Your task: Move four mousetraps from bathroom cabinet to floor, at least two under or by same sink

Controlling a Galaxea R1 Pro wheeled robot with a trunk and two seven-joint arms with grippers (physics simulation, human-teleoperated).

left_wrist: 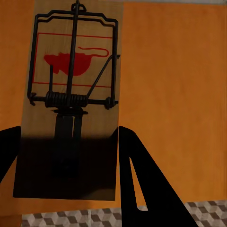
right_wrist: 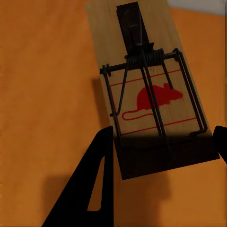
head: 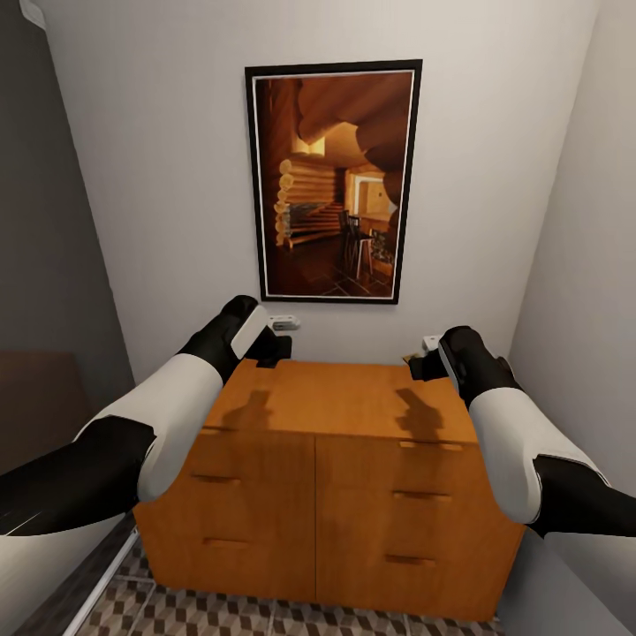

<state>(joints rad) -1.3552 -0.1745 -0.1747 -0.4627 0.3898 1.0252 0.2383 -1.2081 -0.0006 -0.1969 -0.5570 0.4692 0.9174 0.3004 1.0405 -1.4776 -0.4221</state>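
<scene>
The orange-brown cabinet (head: 336,406) stands against the back wall, and both arms reach over its flat top. My left gripper (head: 265,346) hovers above the top's back left. In the left wrist view a mousetrap (left_wrist: 71,71), a wooden slab with a red mouse print and a wire spring, sits between the left gripper's (left_wrist: 70,130) black fingers (left_wrist: 142,170). My right gripper (head: 426,360) is over the back right. In the right wrist view a second mousetrap (right_wrist: 146,99) is clamped in the right gripper (right_wrist: 165,130), lifted and casting a shadow on the cabinet top (right_wrist: 47,94). Cube-patterned bathroom floor (head: 265,614) shows below the cabinet.
A framed picture (head: 333,181) hangs on the back wall. Side walls close in on both sides of the cabinet, a dark one at the left (head: 44,265). The cabinet drawers (head: 256,477) are closed.
</scene>
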